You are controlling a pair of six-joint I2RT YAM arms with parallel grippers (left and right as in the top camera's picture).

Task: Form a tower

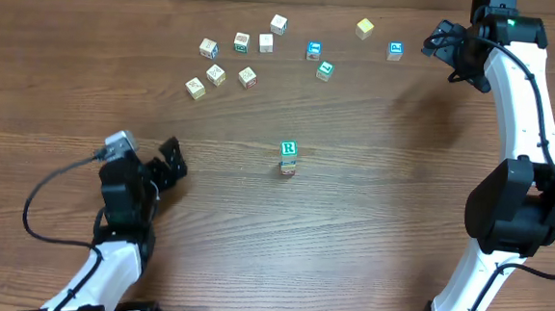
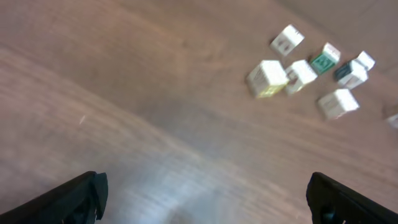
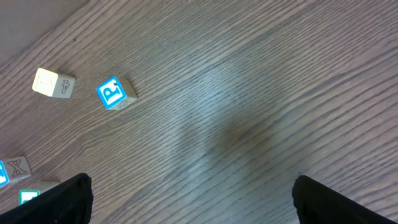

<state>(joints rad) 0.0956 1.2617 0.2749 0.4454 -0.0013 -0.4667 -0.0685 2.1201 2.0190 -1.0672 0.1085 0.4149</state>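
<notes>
The tower [image 1: 289, 159] is a narrow stack of small wooden cubes in the middle of the table, its top cube showing a green R. It appears only in the overhead view. My left gripper [image 1: 168, 164] hovers well to its left, open and empty. In the left wrist view its gripper [image 2: 208, 205] has fingertips [image 2: 81, 196] set wide over bare wood. My right gripper [image 1: 439, 42] is at the far right, open and empty, next to a blue cube [image 1: 395, 51]. In the right wrist view that gripper [image 3: 193, 205] is over bare wood.
Several loose cubes [image 1: 241, 43] lie scattered across the far side of the table, including a yellow cube [image 1: 364, 28] and a green one [image 1: 325, 71]. A cluster of cubes [image 2: 301, 74] shows blurred in the left wrist view. The blue P cube [image 3: 116, 93] lies beside a pale cube [image 3: 53, 83].
</notes>
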